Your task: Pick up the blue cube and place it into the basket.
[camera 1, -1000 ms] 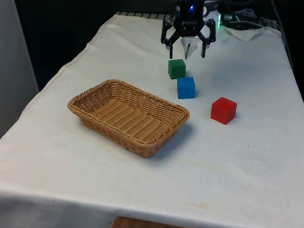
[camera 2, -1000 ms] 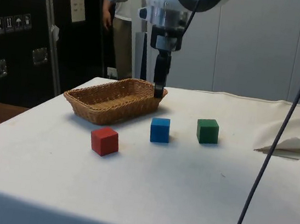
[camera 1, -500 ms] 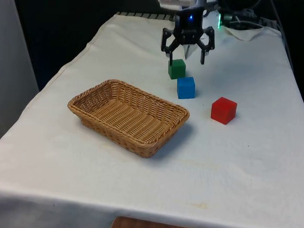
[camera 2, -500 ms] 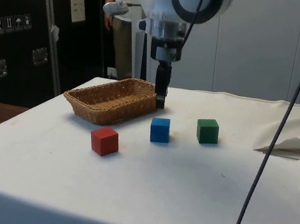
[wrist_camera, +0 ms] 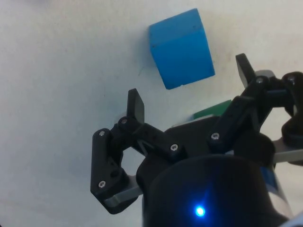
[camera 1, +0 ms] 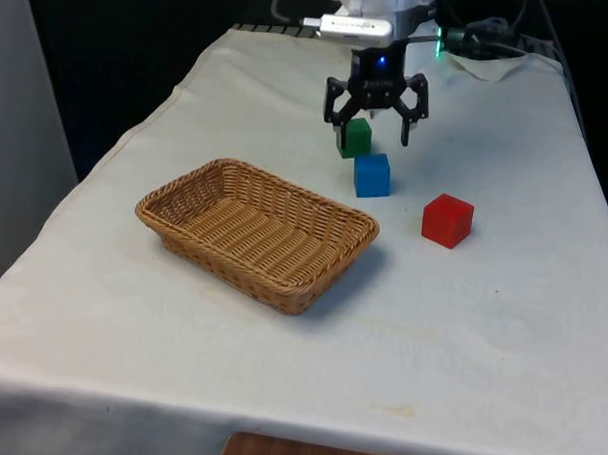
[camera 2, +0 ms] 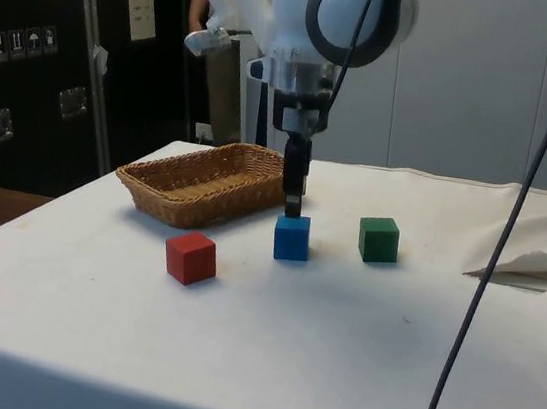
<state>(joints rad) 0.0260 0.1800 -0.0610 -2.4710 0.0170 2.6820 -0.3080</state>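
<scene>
While hovering over the cubes, hand [camera 1: 375, 123] spread wide and empty, fingers pointed down, still too high to straddle a cube. Sits above blue cube [camera 1: 372, 175] and green cube [camera 1: 355, 136], not yet centred on blue. Blue on tabletop [camera 1: 500, 324], just beside green, near basket [camera 1: 256, 232]; red cube [camera 1: 447, 220] apart. Likely lining up the grasp without bumping green.

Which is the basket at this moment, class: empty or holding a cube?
Empty. The basket shows only bare wicker inside, while the blue cube, green cube and red cube all sit on the cloth outside it.
</scene>
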